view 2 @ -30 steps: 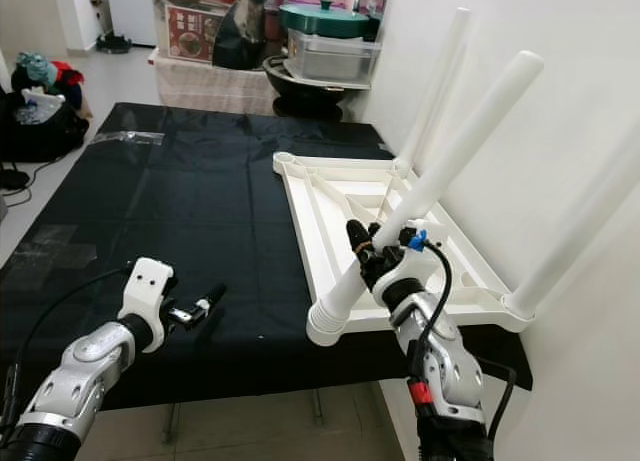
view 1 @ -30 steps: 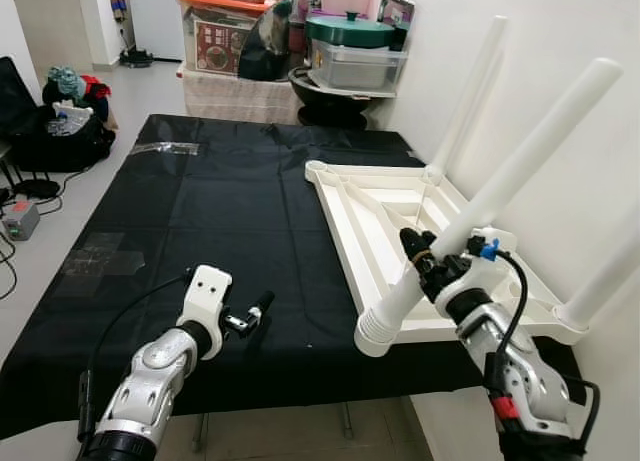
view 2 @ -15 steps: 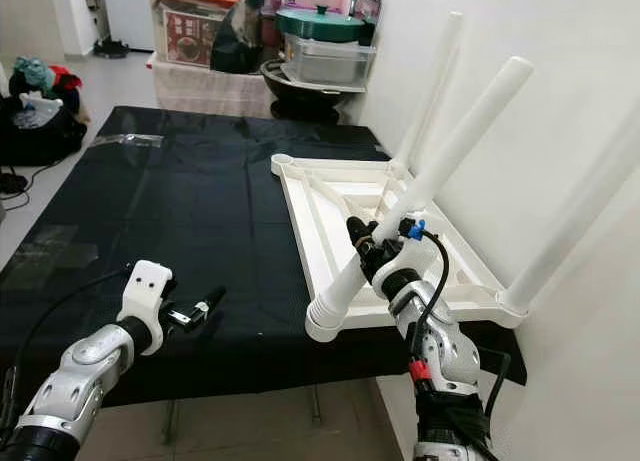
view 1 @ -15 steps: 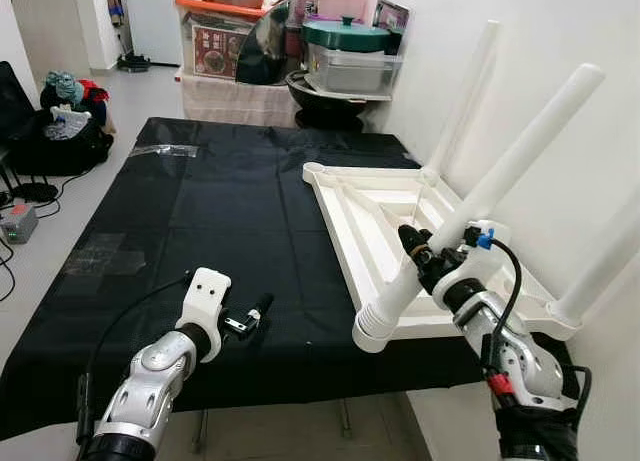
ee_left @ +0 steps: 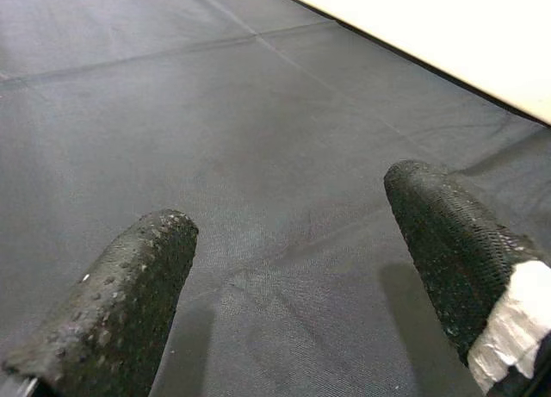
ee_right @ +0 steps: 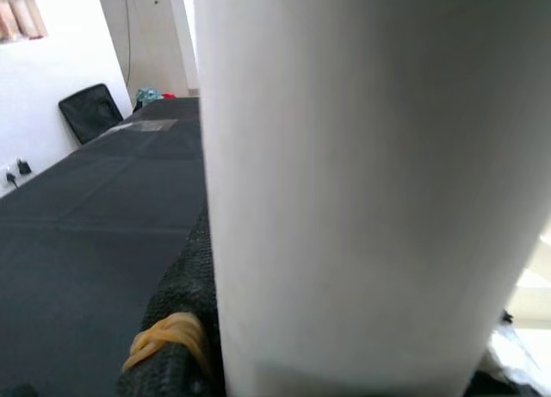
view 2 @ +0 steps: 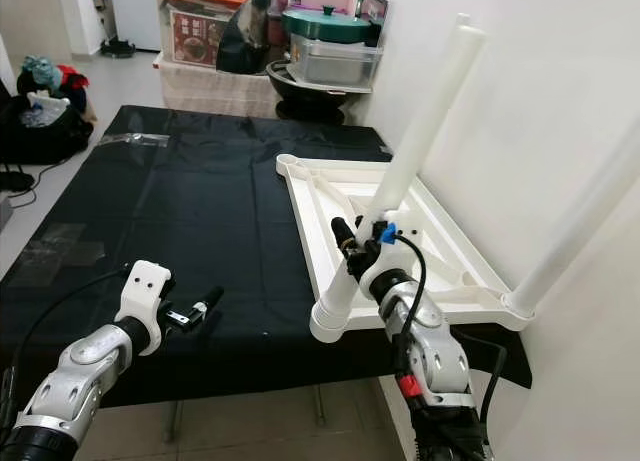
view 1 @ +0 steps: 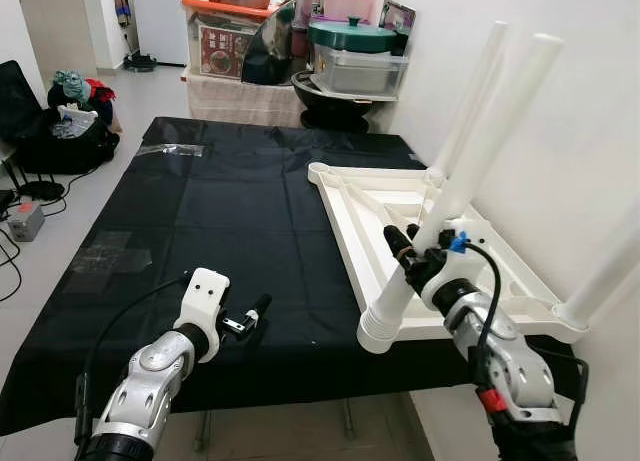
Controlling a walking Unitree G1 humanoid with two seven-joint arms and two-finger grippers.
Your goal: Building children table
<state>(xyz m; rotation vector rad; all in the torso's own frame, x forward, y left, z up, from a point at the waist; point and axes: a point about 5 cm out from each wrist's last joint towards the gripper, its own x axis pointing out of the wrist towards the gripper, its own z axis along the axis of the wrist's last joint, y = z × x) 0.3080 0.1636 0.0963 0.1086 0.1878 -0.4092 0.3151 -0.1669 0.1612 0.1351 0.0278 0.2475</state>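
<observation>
We see the right hand (view 1: 408,253) clamped around a white table leg (view 1: 470,179), its ribbed lower end resting at the near left corner of the upturned white tabletop (view 1: 385,231) and its upper end tilting up towards the wall. That tabletop lies underside-up on the right part of the black-covered worktop (view 1: 200,221), with another leg (view 1: 468,96) standing at its far right corner and a third (view 1: 600,281) at its near right corner. The left hand (view 1: 250,316) hovers just above the black cover, well apart from the tabletop, with its fingers (ee_left: 129,294) spread wide and holding nothing.
</observation>
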